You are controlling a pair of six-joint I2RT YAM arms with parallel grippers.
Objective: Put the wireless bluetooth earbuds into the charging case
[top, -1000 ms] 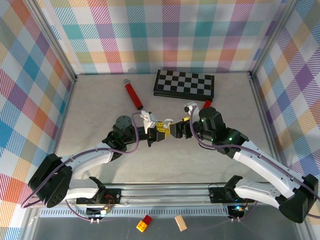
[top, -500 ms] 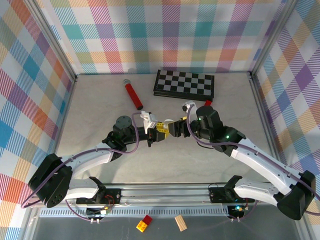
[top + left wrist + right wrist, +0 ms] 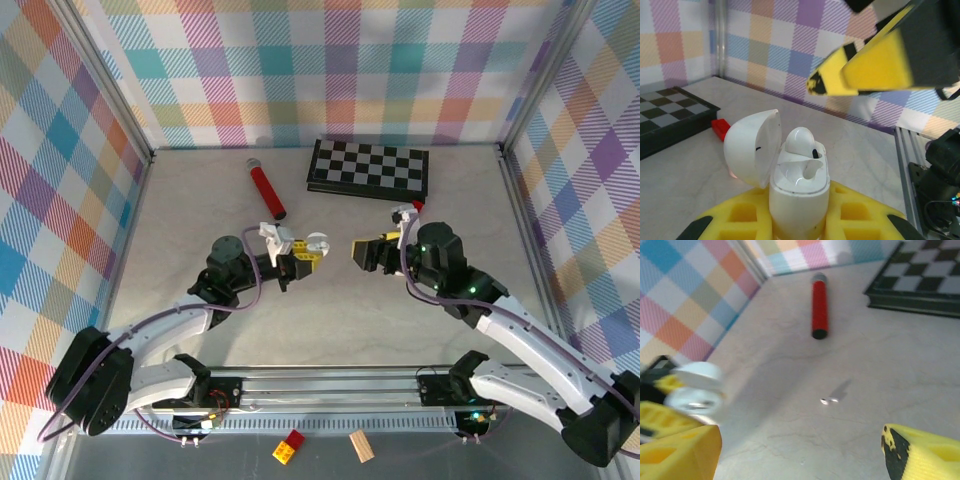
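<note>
Left claw [image 3: 298, 258] pinches the open charging case [image 3: 800, 185], with one white earbud [image 3: 801, 141] already inside. Our right claw [image 3: 366, 252] is spread and empty. We see a tiny speck [image 3: 830, 400], maybe another earbud, on the surface [image 3: 900, 370] ahead of the right claw, toward the red cylinder [image 3: 820, 310].

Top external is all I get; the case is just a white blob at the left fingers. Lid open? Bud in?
Observer: Left wrist view: the lid is swung open, and the left fingers grip the charging case at its base.
Operator: Bud?
Observer: One white earbud stands in one slot; the other slot looks empty.
Operator: Right arm carrying one?
Observer: No. Right wrist view: the right fingers are wide apart, nothing between them.
</note>
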